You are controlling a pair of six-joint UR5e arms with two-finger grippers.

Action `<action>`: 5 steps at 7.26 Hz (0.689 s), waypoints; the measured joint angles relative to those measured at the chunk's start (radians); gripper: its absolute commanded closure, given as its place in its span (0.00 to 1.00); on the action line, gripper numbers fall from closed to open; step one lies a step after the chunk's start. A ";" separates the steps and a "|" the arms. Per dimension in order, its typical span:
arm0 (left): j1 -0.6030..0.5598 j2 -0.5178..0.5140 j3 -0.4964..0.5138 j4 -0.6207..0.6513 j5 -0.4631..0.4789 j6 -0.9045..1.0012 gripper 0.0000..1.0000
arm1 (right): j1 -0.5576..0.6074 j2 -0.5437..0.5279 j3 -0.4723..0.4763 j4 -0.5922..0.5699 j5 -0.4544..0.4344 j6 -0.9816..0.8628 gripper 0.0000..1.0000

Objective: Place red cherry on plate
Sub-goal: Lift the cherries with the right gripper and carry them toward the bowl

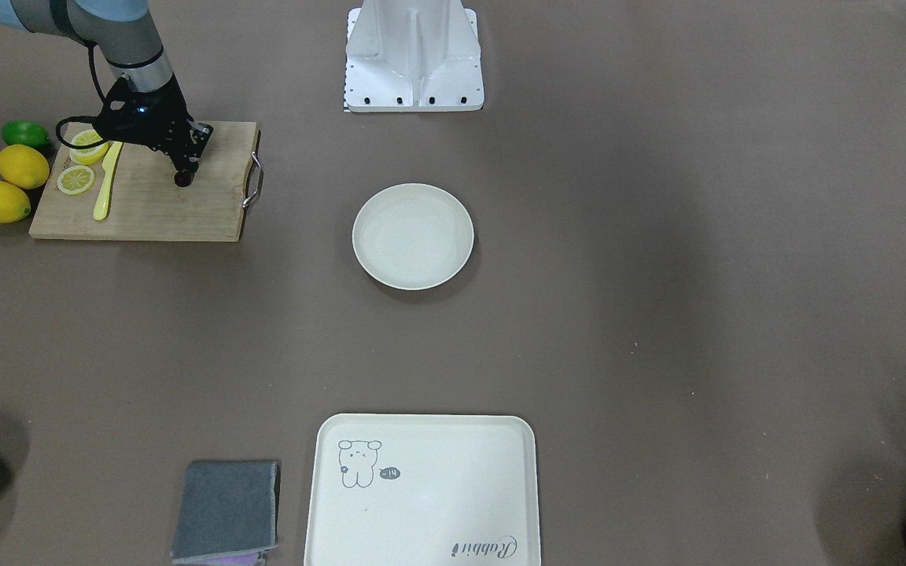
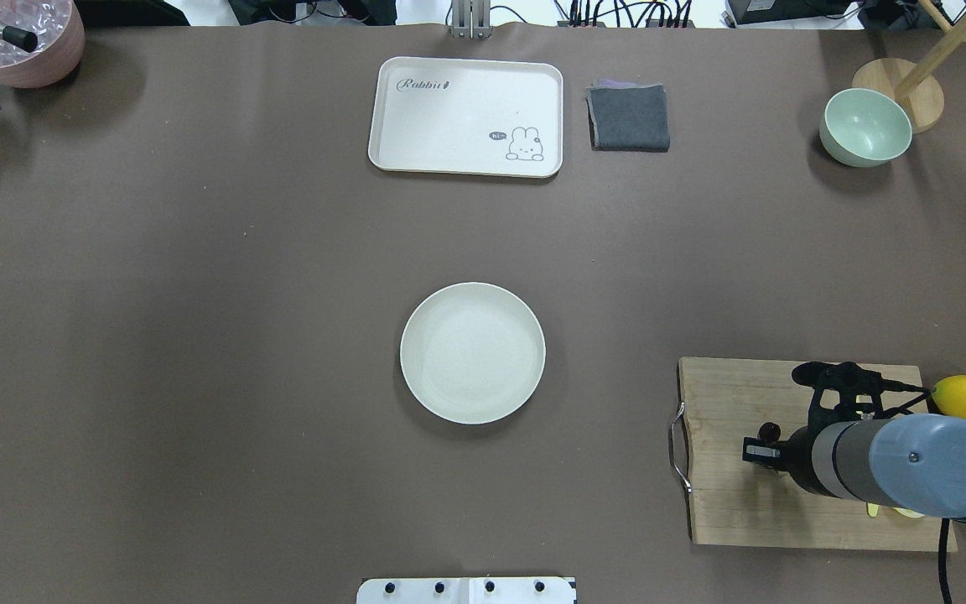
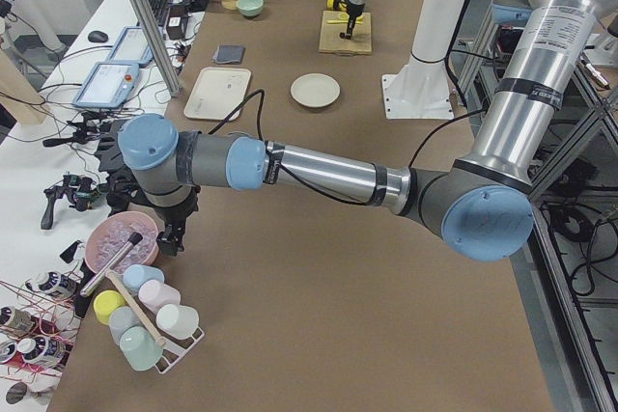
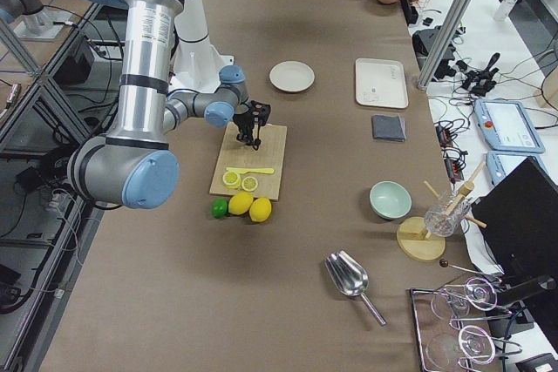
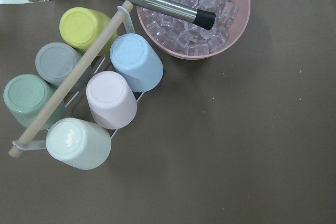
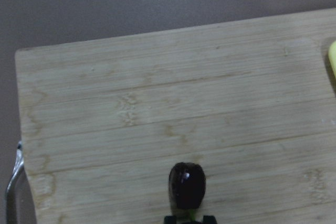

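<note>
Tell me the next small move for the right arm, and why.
Probably lift the right pincer straight up a little. The red cherry may be pinched at its tips, low over the cutting board, while the plate is empty; clearing the board first seems safest.

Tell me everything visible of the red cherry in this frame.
The red cherry looks dark, nearly black, glossy, with a small highlight; only one rounded body shows and a bit of green stem can be made out at the fingertips. It is over the wooden cutting board, in its bare half toward the metal handle, apart from the lemon slices. The right gripper is right at it; whether the fingers clamp it cannot be told.
</note>
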State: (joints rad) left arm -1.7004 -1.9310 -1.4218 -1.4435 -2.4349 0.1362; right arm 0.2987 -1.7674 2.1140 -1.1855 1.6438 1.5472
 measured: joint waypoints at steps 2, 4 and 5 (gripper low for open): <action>0.001 -0.004 0.000 0.000 0.000 -0.001 0.02 | 0.064 -0.004 0.046 -0.012 0.064 -0.017 1.00; 0.001 -0.006 -0.001 0.000 -0.001 -0.002 0.02 | 0.230 -0.004 0.144 -0.099 0.235 -0.105 1.00; 0.001 -0.006 -0.003 0.000 -0.001 -0.003 0.02 | 0.345 0.001 0.200 -0.178 0.346 -0.185 1.00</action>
State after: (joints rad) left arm -1.6996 -1.9371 -1.4248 -1.4435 -2.4358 0.1330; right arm 0.6442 -1.7666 2.3142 -1.3634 1.9901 1.3622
